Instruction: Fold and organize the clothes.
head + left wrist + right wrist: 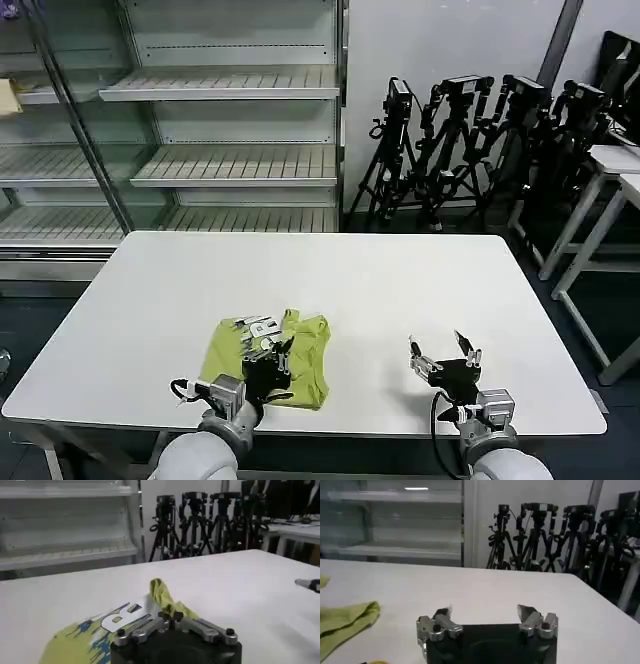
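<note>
While pinched, T-shirt meets left claw

My right hand hovers over the bare white desk, fingers spread apart, with the lime T-shirt bunched off to its left and tripods standing beyond the far edge.

Workroom backdrop, seen beyond a white table.
Empty slatted metal shelves are set behind glass at the back left, black tripods are lined along a pale wall, and white side tables are placed right.
</note>
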Controlling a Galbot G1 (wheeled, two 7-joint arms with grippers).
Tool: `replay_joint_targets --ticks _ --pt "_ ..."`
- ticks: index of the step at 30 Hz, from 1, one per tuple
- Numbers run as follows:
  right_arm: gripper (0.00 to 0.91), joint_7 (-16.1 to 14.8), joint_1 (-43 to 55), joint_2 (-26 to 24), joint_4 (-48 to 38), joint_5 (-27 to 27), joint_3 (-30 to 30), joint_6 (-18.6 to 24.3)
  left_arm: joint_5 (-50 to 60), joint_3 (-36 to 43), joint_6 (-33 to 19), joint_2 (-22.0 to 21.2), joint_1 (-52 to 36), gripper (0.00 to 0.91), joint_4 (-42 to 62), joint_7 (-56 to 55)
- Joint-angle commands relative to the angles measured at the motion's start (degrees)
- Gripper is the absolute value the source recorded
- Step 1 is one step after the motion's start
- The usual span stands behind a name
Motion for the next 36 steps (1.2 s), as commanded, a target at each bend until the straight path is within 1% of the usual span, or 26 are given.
replay_joint_targets --ticks 1,3,4,5,6,9,14,17,23,25,26,29,31,32,34,35,36 --pt "0.907 0.00 0.01 0.07 -0.06 -0.07 -0.05 0.05 -1.31 1.66 0.25 -0.75 -1.33 0.020 0.87 -0.35" --pt "0.907 -0.03 -0.04 0.02 -0.02 -0.07 0.02 0.07 -1.14 1.64 0.25 -0.82 -1.68 0.020 1.52 -0.36" --pt "0.907 -0.01 -0.08 0.01 -0.01 -0.06 0.01 0.07 -1.14 1.55 0.25 -0.98 -2.05 0.071 2.10 -0.49" --pt "0.907 -0.02 -0.09 -0.01 0.01 -0.04 0.03 0.08 -1.13 1.46 0.24 -1.13 -2.23 0.534 2.36 -0.67" --pt "0.907 -0.02 -0.14 -0.09 0.08 -0.03 0.08 0.10 -1.13 1.45 0.23 -1.18 -2.42 0.907 2.45 -0.85" --pt "0.907 -0.03 -0.03 -0.14 0.09 0.00 0.09 0.13 -1.32 1.41 0.04 -1.57 -3.09 0.907 2.78 -1.23" --pt "0.907 -0.02 0.14 -0.01 0.00 -0.05 -0.30 0.15 -2.33 1.24 -3.45 -2.19 -3.55 0.907 1.25 -0.28" --pt "0.907 -0.03 0.23 -0.17 0.03 -0.05 -0.39 0.14 -3.18 -0.43 -4.11 -2.00 -4.07 0.907 -0.33 -0.10" --pt "0.907 -0.05 0.75 -0.31 -0.19 -0.01 -0.60 0.18 -2.72 -6.90 -5.76 1.23 -2.76 0.907 -1.89 0.11" --pt "0.907 -0.07 1.06 -0.33 -0.18 0.03 -0.86 0.20 -0.25 -9.97 -6.76 2.47 -0.80 0.907 -1.20 0.60" --pt "0.907 -0.06 1.19 -0.30 -0.12 0.03 -0.91 0.23 2.91 -11.83 -6.90 3.10 0.50 0.907 -0.20 0.73" --pt "0.907 -0.06 1.61 -0.22 -0.13 0.02 -0.93 0.44 5.73 -16.32 -6.67 3.94 4.34 0.907 2.43 0.36" --pt "0.907 -0.04 1.84 -0.13 -0.33 0.01 -0.96 0.55 5.73 -18.57 -6.39 3.68 6.58 0.907 3.62 0.18" --pt "0.907 -0.03 1.94 -0.12 -0.52 0.00 -0.99 0.59 5.11 -19.93 -5.58 3.08 8.49 0.907 4.40 -0.17" --pt "0.907 -0.03 1.98 -0.10 -0.63 -0.01 -1.06 0.64 1.68 -20.67 -4.24 2.11 9.75 0.907 4.52 -1.55" --pt "0.907 -0.03 2.00 -0.08 -0.72 -0.02 -1.12 0.66 -0.09 -21.06 -2.55 1.48 10.27 0.907 4.20 -1.55" --pt "0.907 -0.02 2.02 -0.08 -0.75 -0.02 -1.20 0.66 -0.95 -21.26 -2.31 1.02 10.57 0.907 4.10 -1.40"
